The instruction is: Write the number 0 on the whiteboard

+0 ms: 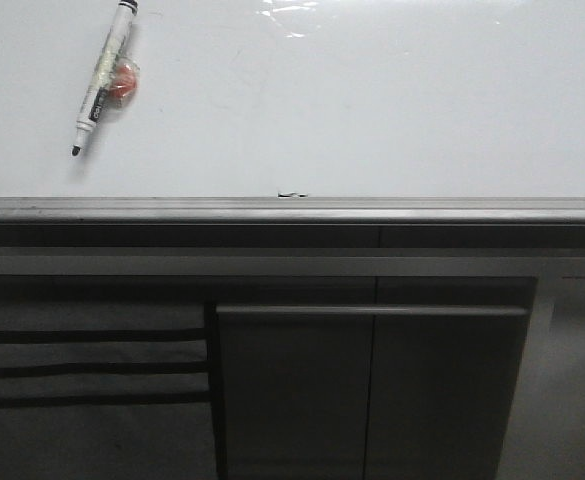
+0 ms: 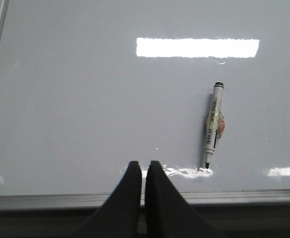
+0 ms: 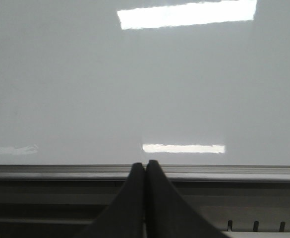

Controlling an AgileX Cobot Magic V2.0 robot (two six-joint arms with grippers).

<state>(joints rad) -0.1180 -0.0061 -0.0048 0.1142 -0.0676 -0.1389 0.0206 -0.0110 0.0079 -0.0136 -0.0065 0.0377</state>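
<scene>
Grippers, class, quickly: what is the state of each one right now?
Left gripper: closed, holding nothing; black fingers pressed together.
Right gripper: closed, holding nothing.

Lab bench — whiteboard (image 1: 372, 110), marker pen (image 1: 104, 75), grey cabinet (image 1: 372, 390)

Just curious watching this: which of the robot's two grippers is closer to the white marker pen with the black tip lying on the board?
Left. The white marker pen lies just beyond the shut left gripper; the right gripper's camera shows only bare whiteboard.
</scene>
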